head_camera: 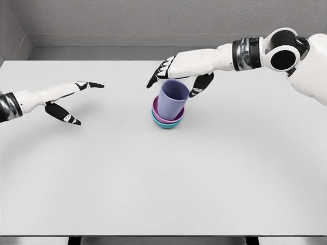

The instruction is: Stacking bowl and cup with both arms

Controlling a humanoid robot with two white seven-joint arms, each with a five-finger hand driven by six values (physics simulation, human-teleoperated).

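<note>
Your white table [153, 194], grey wall at 12; right hand [179, 76] spread above cup [172, 99] in bowls [167, 120], left hand [71, 99] open at 9.

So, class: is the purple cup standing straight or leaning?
Leaning. The purple cup sits in the stacked bowls, its open rim tipped toward the upper right, under the right hand, whose fingers are spread.

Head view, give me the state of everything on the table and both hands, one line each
Purple cup: leaning, seated in the bowls.
Pink bowl: nested in the teal bowl.
Teal bowl: on the table, bottom of stack.
Right hand: open, around the cup's rim.
Left hand: open, empty.
</note>
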